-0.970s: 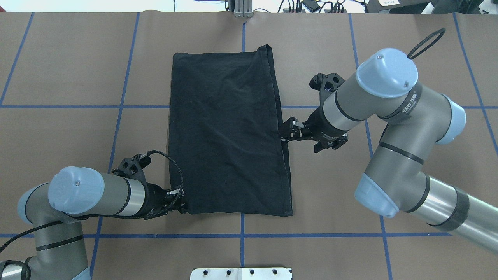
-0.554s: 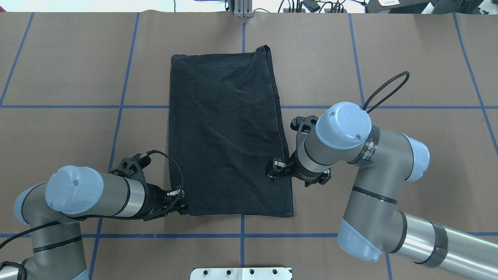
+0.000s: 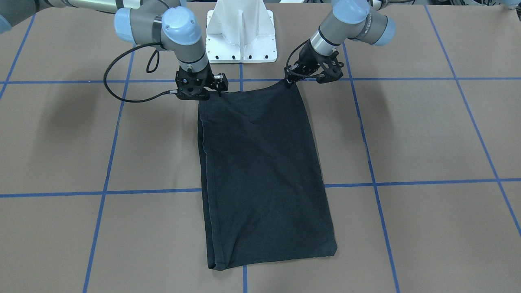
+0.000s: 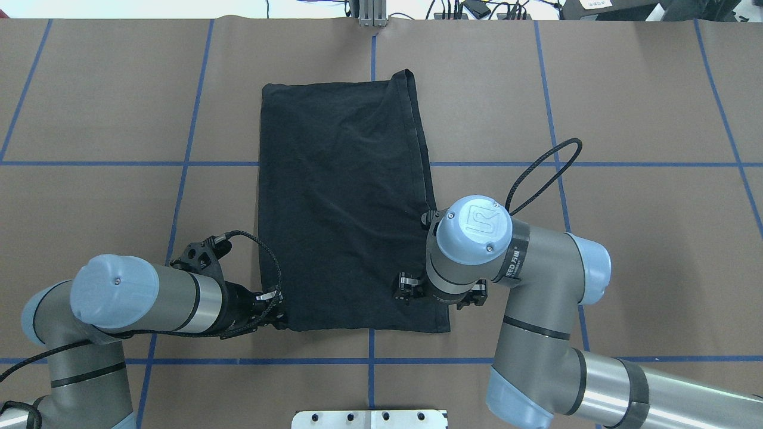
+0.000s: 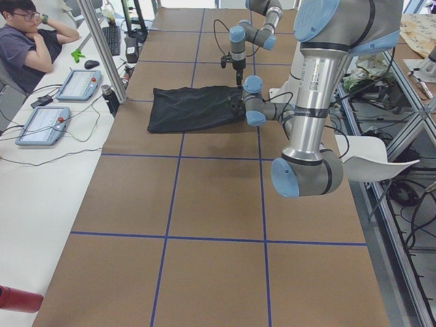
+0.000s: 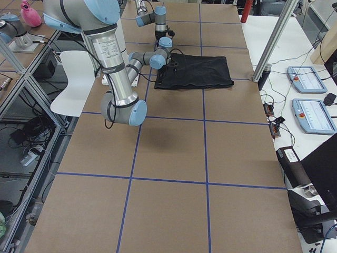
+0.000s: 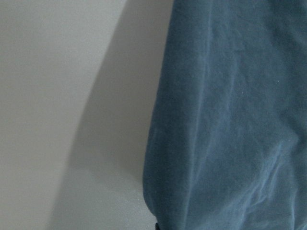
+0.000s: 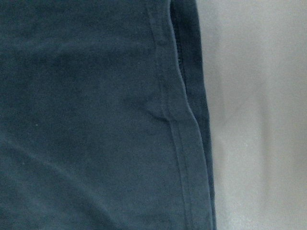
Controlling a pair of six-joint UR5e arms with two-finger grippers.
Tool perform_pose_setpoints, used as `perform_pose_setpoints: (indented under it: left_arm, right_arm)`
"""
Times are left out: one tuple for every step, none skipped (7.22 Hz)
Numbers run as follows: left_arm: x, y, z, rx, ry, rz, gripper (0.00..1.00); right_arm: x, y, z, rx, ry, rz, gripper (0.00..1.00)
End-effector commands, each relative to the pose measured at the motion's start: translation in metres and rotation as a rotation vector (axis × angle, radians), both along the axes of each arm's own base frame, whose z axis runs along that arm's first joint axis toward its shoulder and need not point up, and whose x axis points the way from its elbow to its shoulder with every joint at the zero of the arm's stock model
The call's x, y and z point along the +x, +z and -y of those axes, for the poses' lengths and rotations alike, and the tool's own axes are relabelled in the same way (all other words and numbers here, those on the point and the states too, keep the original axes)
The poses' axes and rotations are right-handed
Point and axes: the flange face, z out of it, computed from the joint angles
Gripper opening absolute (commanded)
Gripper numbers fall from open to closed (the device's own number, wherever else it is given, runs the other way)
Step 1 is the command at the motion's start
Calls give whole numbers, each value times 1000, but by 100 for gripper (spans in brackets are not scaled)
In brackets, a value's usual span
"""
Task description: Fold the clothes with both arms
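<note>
Where: the shirt (image 4: 346, 208) is lying as a long folded strip at the middle of the table (image 4: 119, 119).
Change: the right gripper (image 3: 217, 91) is swinging from the strip's side edge to its robot-side corner, readying the next fold.
Left: the left gripper (image 3: 290, 79) is seemingly pinching the other robot-side corner.
Right jaws: cannot tell.
Views: the front view is showing the right tool's tip, while the overhead is hiding it under the wrist.

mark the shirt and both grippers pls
shirt (image 4: 346, 202), overhead view, middle of the folded cloth.
left gripper (image 3: 289, 79), front-facing view, fingertips at the shirt's corner.
right gripper (image 3: 219, 90), front-facing view, fingertips by the opposite corner.
</note>
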Motion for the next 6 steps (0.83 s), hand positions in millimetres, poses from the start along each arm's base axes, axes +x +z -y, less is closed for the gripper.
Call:
perform_pose_setpoints:
  left_arm:
    - [1, 1, 0, -1, 0, 3, 0]
    - [2, 3, 1, -2, -1, 6, 0]
    - [2, 3, 1, -3, -2, 6, 0]
    - [2, 3, 0, -3, 0, 6, 0]
    - [2, 4, 1, -4, -2, 8, 0]
    - [2, 4, 0, -3, -2, 8, 0]
  right_arm:
    - [-24, 3, 9, -4, 2, -32, 100]
    - [-26, 1, 11, 7, 8, -34, 100]
    - [-32, 6, 14, 5, 10, -46, 100]
    - [-36, 10, 12, 1, 5, -56, 100]
    - [-36, 11, 11, -1, 1, -54, 100]
    - [-36, 10, 9, -2, -2, -50, 100]
